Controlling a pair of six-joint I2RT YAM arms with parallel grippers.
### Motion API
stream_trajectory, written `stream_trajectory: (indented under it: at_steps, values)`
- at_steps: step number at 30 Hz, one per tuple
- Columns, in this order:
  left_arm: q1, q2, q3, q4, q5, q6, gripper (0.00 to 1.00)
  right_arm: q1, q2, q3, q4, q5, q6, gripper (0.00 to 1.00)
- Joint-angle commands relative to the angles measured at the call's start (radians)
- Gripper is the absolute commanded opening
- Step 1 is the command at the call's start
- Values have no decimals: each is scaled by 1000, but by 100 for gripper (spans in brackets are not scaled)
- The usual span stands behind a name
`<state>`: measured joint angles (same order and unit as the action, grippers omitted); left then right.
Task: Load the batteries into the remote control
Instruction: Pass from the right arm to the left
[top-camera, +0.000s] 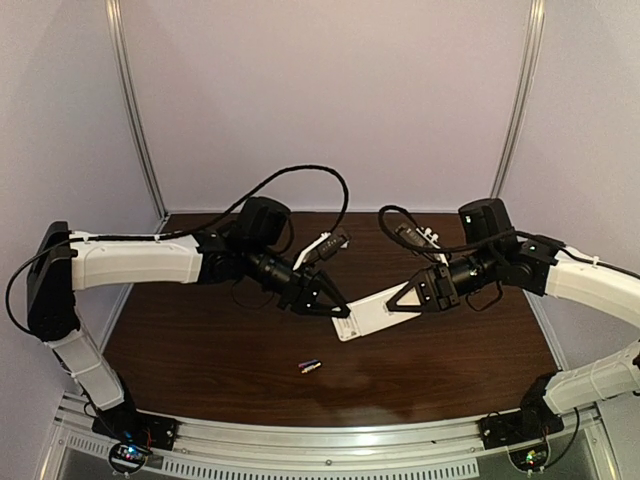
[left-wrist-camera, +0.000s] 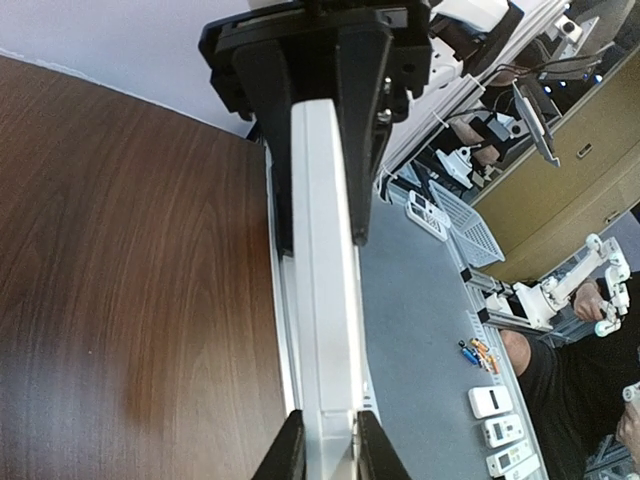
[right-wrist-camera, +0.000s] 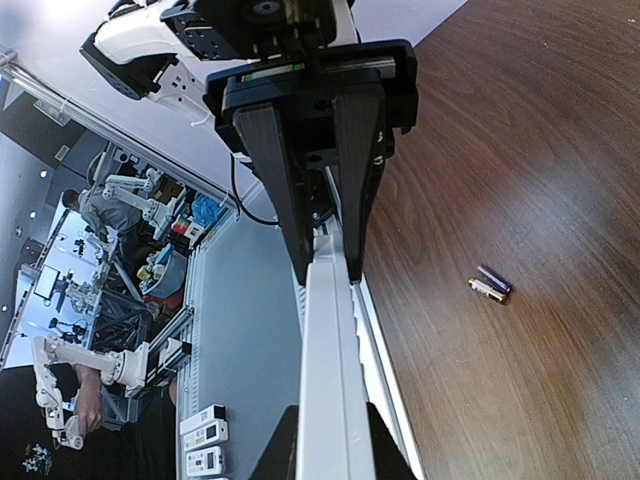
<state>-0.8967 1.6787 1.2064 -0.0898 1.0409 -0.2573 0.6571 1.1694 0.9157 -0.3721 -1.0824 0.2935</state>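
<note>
The white remote control (top-camera: 368, 316) hangs in the air over the table's middle, held at both ends. My left gripper (top-camera: 340, 309) is shut on its left end and my right gripper (top-camera: 400, 300) on its right end. In the left wrist view the remote (left-wrist-camera: 325, 300) runs edge-on from my left gripper (left-wrist-camera: 325, 452) up to the right gripper (left-wrist-camera: 320, 160). In the right wrist view the remote (right-wrist-camera: 330, 350) runs from my right gripper (right-wrist-camera: 330, 448) to the left gripper (right-wrist-camera: 318, 170). Two batteries (top-camera: 310, 366) lie side by side on the table below, also in the right wrist view (right-wrist-camera: 491, 285).
The dark wooden table (top-camera: 200, 350) has a metal rail along its near edge (top-camera: 330, 435). A small white piece (top-camera: 322, 247) lies near the far edge. Beyond the table, on a grey surface, lie other remotes (left-wrist-camera: 492, 402) and some loose batteries (left-wrist-camera: 470, 352).
</note>
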Motion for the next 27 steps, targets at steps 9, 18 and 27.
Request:
stream_trajectory:
  at_steps: [9,18,27]
  values:
    - [9,-8,4,153,70,-100,0,-36,-38,26,148,63,114,59]
    - [73,-68,-135,577,-34,-412,0,-65,-110,-40,423,152,300,76]
    - [73,-85,-228,880,-163,-590,0,-62,-130,-167,651,300,452,72]
